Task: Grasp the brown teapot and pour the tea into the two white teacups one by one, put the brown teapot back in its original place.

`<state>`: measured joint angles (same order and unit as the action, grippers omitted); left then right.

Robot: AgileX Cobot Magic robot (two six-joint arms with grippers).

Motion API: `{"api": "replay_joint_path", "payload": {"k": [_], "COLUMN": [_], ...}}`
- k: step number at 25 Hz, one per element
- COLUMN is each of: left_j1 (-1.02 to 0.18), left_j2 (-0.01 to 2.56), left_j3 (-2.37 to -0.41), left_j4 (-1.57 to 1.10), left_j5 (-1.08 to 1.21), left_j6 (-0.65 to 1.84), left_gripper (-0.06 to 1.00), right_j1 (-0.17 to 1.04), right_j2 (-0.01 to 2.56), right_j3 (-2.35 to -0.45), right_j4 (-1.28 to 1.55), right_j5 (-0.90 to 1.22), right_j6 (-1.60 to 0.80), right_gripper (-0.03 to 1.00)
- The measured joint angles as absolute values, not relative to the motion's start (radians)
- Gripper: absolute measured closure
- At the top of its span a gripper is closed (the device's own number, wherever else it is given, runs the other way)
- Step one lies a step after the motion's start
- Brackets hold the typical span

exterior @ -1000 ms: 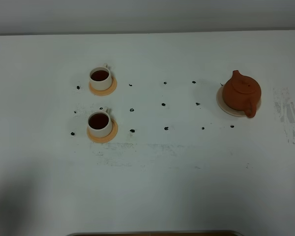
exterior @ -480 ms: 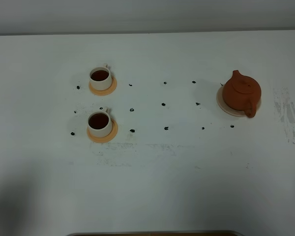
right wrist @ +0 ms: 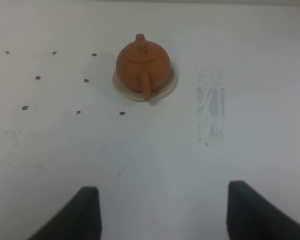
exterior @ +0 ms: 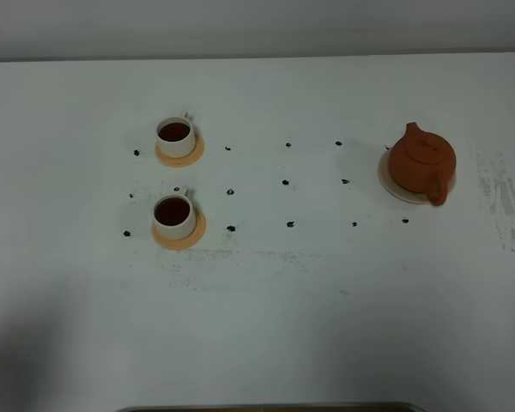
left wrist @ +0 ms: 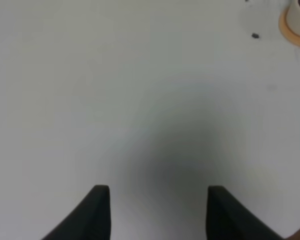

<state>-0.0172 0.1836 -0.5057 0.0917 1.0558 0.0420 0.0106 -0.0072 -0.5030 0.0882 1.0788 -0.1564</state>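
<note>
White desk (exterior: 266,326) filling nearly the whole view, dotted with small dark marks (exterior: 285,183) in loose rows. Grey scuffed patch (exterior: 500,199) near one edge. Pale wall strip (exterior: 257,26) behind. Soft, even light, dim shadow along the near edge.

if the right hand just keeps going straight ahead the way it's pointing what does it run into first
Probably the brown teapot on its cream saucer. It sits ahead of the open right hand, slightly off centre, handle nearest, with only bare table between. Depth is unclear, so the hand might meet the table first.
</note>
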Motion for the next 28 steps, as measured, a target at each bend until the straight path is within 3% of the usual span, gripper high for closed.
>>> {"api": "replay_joint_path", "payload": {"k": [10,28], "left_j1": [-0.017,-0.017], "left_j2": [-0.001,-0.005], "left_j3": [-0.506,-0.506], "left_j4": [0.092,0.07], "left_j5": [1.056,1.059], "left_j6": [0.042,-0.007], "left_gripper": [0.49,0.49], "right_j1": [0.011,0.011], "right_j2": [-0.007,-0.007], "right_j3": [-0.503,-0.503], "right_j4": [0.088,0.088], "right_j5": [1.079,1.08], "right_j6": [-0.156,-0.154], "right_gripper": [0.41,0.41]}}
